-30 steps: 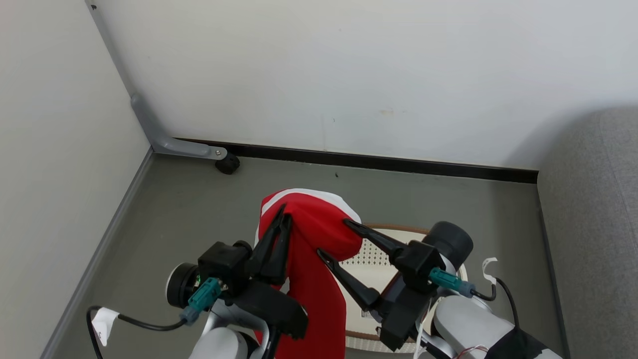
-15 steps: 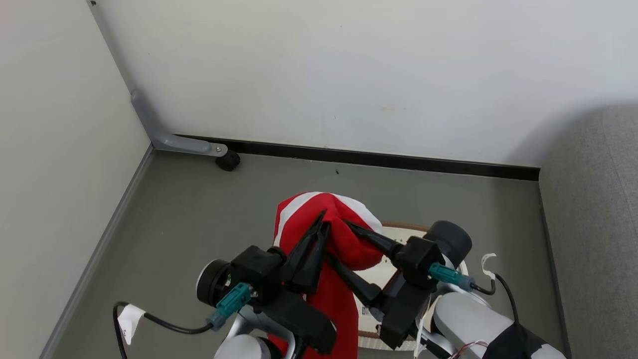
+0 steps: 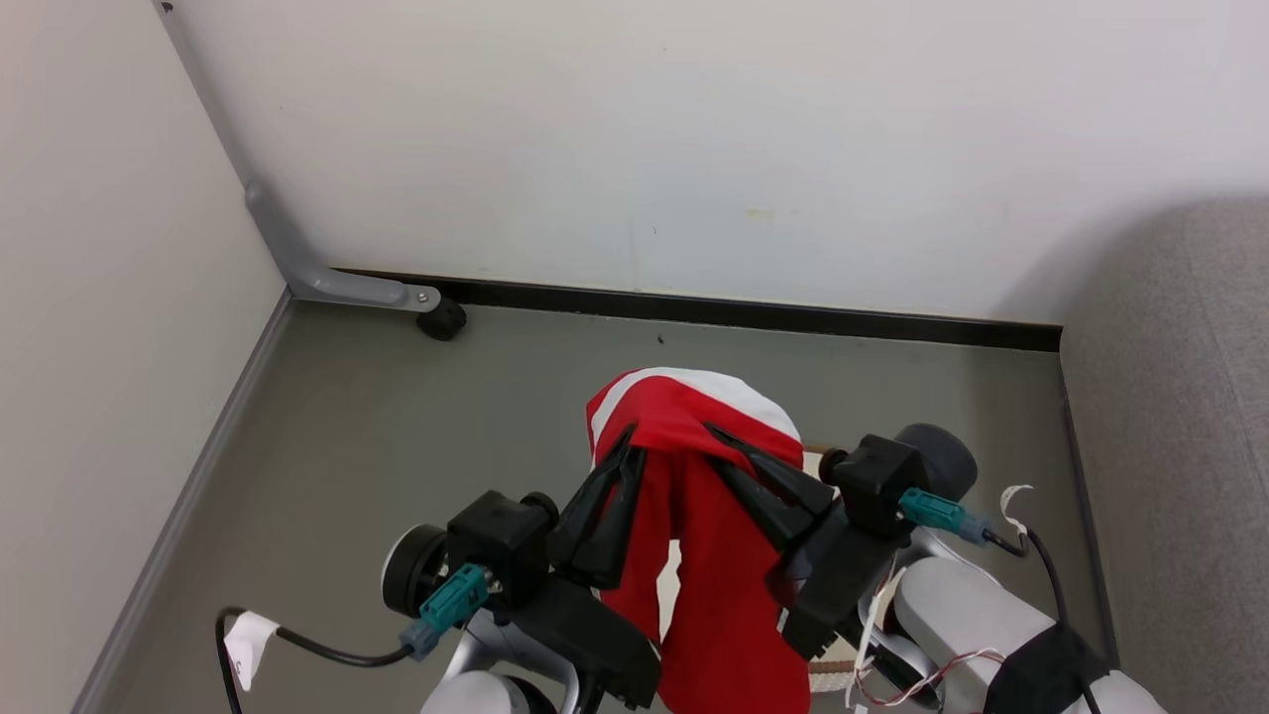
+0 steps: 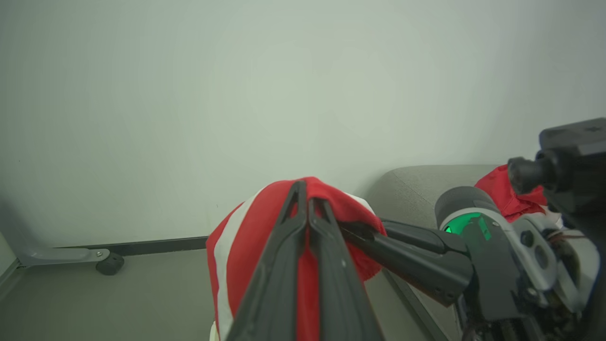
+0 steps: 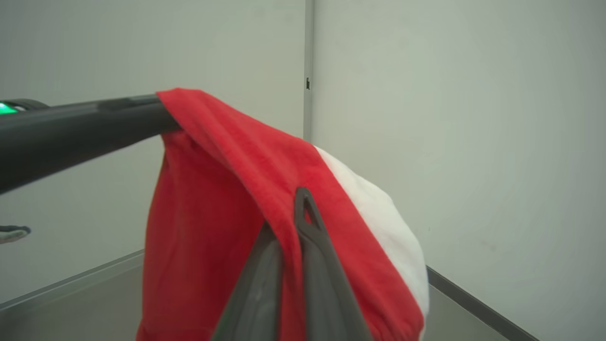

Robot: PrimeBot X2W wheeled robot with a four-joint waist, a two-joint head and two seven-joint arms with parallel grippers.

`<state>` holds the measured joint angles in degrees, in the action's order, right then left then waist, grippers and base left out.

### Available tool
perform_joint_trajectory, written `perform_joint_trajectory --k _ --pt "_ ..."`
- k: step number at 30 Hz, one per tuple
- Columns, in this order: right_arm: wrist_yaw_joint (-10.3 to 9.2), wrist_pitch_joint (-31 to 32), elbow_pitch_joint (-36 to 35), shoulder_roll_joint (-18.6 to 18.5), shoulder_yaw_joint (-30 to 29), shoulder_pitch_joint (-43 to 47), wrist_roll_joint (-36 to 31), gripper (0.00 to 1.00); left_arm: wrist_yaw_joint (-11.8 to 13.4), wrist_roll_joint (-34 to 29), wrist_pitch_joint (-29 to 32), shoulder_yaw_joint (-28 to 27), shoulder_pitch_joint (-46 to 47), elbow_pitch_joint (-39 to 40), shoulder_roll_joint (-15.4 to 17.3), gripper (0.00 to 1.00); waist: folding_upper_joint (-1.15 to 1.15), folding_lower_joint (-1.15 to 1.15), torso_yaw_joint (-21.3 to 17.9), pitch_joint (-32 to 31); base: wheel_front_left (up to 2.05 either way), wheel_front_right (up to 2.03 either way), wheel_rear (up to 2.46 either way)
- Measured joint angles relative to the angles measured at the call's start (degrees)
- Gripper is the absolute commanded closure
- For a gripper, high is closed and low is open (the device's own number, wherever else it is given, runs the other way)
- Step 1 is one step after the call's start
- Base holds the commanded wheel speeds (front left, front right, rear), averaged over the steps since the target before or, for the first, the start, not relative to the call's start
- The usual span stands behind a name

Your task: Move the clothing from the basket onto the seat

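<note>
A red piece of clothing [image 3: 694, 436] with a white stripe hangs in the air, pinched from both sides. My left gripper [image 3: 633, 446] is shut on its left fold, seen close up in the left wrist view [image 4: 307, 196]. My right gripper [image 3: 716, 446] is shut on its right fold, its fingertips [image 5: 305, 203] buried in the red fabric. Below the hanging cloth, a sliver of the basket rim [image 3: 823, 680] shows. The grey seat [image 3: 1170, 416] lies to the right. Another red piece of clothing [image 4: 497, 187] rests on the seat [image 4: 416, 189].
White walls meet in a corner at the left, with a dark baseboard [image 3: 753, 315] along the far wall. A grey bracket with a black caster [image 3: 441, 322] stands on the grey floor [image 3: 397, 416] near that corner.
My right gripper has gone from open around the cloth to shut on it. Both grippers and the garment have shifted right, and the cloth now hides most of the basket.
</note>
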<state>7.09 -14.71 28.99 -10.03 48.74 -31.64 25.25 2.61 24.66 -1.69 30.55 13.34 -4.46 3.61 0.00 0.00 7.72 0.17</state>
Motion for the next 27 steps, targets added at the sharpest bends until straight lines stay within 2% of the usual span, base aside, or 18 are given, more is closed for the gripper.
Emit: perform_joint_trajectory --k 1,16,27 --pt "0.05 0.0 -0.11 0.0 -0.27 0.01 0.05 1.0 0.01 -0.01 0.0 -0.13 -0.33 0.12 0.09 0.0 0.0 0.0 -0.24 0.02 0.0 0.0 0.0" --pt "0.05 0.01 -1.4 -4.08 -6.64 0.96 1.03 1.0 0.48 -0.56 -0.26 0.64 -3.18 1.0 1.44 0.0 0.0 0.0 -5.2 0.59 0.0 0.0 0.0" --pt "0.05 0.01 -2.66 -4.81 -7.98 2.06 0.52 1.0 0.4 -1.13 -1.01 1.79 -4.44 1.46 1.92 0.0 0.0 0.0 -10.48 1.15 0.0 0.0 0.0"
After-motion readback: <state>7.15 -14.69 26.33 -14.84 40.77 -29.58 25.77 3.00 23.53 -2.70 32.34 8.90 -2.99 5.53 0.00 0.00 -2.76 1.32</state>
